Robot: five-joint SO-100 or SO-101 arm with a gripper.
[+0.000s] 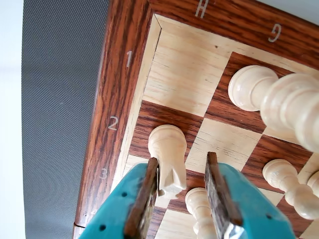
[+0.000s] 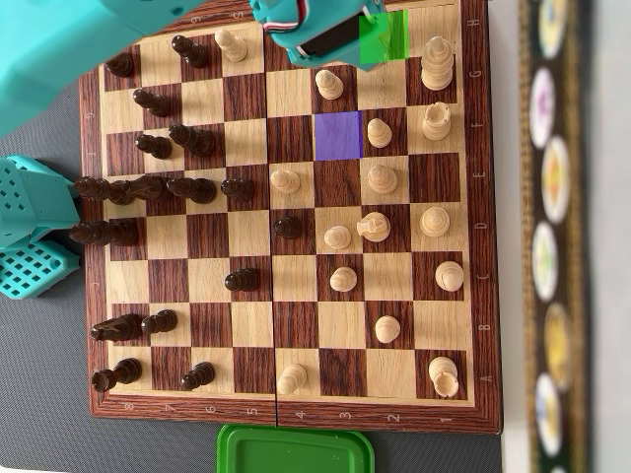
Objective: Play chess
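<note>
The chessboard (image 1: 115, 99) is wood, with a dark reddish, strongly grained border carrying pale printed numbers and letters, and squares alternating between light grained wood and the same dark wood. It lies on a grey, finely woven mat (image 1: 60, 99). In the wrist view the gripper (image 1: 182, 191) has two teal plastic fingers, each faced on the inside with a thin brown pad, and the jaws stand moderately apart. Between them, close against the left pad as this view shows it, stands a pale wooden knight (image 1: 168, 157), smooth, with a rounded base and carved horse's head; whether that pad touches it cannot be told, and the right pad is clearly off it. A pale pawn (image 1: 199, 209) stands low between the jaws, nearer the camera. Other light turned pieces, with ringed stems and round bases, crowd the right side. In the overhead view the teal arm (image 2: 306, 25) covers the board's top edge, a purple square (image 2: 338, 135) and a green square (image 2: 383, 37) are overlaid, dark pieces (image 2: 148, 187) fill the left half, and a green plastic lid (image 2: 296, 451) sits below.
</note>
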